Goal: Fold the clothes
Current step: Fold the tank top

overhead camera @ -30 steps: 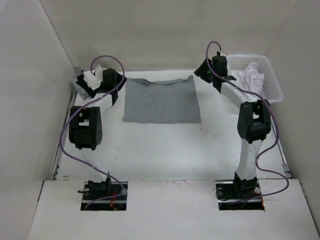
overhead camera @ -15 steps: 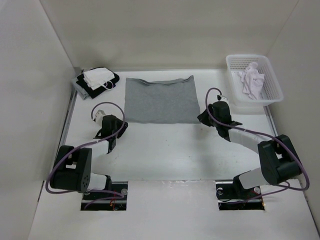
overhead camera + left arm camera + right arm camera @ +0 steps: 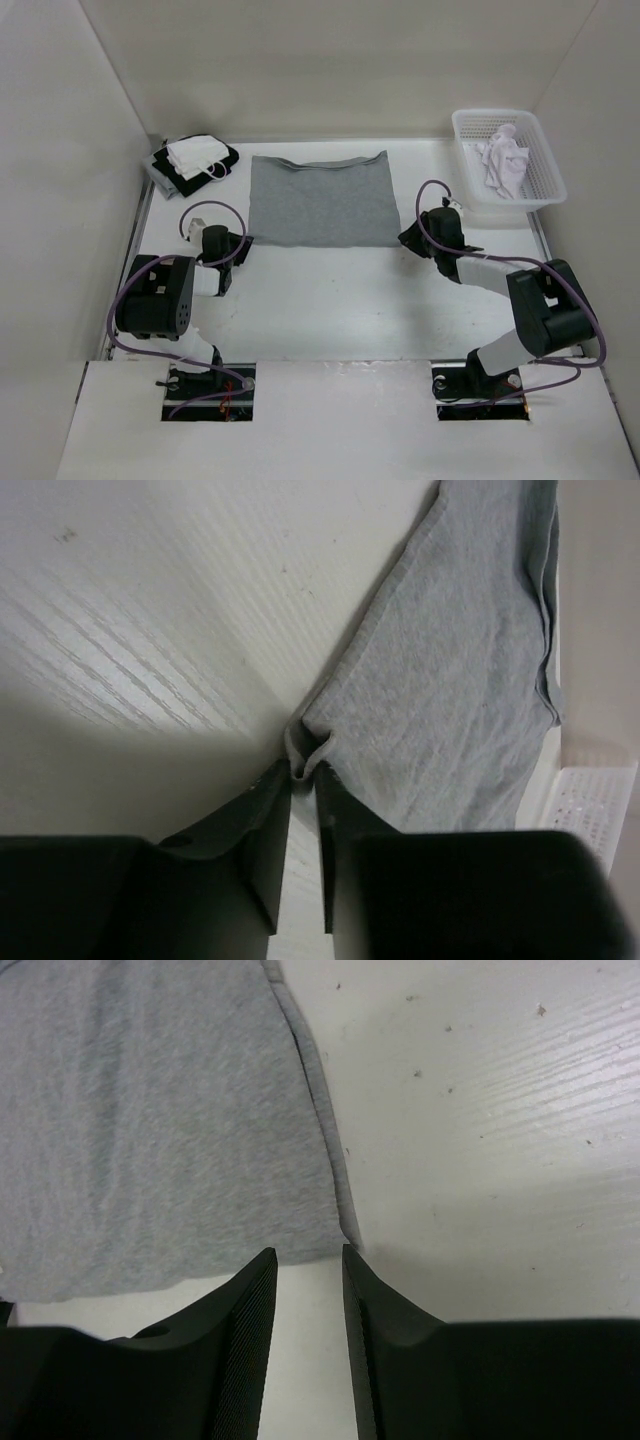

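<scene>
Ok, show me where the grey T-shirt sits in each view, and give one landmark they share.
Top external: grey T-shirt lies flat at centre, toward the far side.
Left wrist: it fills the right half, one corner pinched in the left gripper.
Right wrist: upper left, one corner just ahead of the right gripper.
Shared landmark: the white table under it, seen in all three.

Top view: light was even, soft and diffuse, with faint shadows on the table [image 3: 330,290] and no glare. Wrist views: near fingers [image 3: 262,830] were dark and blurred, broad shadow lay before them, and T-shirt [image 3: 450,680] knit was sharp.
</scene>
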Controlling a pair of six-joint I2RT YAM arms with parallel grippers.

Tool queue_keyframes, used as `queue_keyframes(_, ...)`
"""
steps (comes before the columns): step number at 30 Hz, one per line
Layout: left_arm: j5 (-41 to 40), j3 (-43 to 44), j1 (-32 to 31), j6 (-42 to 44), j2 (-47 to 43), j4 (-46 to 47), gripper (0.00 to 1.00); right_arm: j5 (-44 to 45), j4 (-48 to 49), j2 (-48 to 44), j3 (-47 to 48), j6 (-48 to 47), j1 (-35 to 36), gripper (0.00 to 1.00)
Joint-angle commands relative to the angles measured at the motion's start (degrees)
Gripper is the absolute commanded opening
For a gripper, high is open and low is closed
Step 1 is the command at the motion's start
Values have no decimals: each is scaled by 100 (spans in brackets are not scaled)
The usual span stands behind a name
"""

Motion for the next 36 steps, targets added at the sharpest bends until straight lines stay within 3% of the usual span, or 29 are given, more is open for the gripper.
queue_keyframes(1, 72, 89, 91, -128, 138, 389, 12, 82, 328, 38, -6, 193, -12, 38)
queue_keyframes(5, 37, 19, 91, -155, 15, 381, 5, 196, 205, 3, -94, 307, -21, 43)
queue_keyframes(12, 10, -157, 153, -76, -258, 328, 3, 389, -401, 72, 151, 404, 67, 46)
queue_keyframes(18, 80, -114, 153, -93, -293, 328, 3, 460, -648, 380, 433, 641, 155, 42)
queue_keyframes(26, 160, -148, 144, -128, -591, 363, 3, 407, -876, 881, 811, 984, 155, 32)
queue_keyframes(32, 203, -157, 179, -172, -513, 424, 3, 424, -894, 1022, 908, 1160, 190, 4)
queue_keyframes(36, 370, -140, 170, -278, -529, 582, 0, 713, -596, 489, 680, 1020, 269, 0)
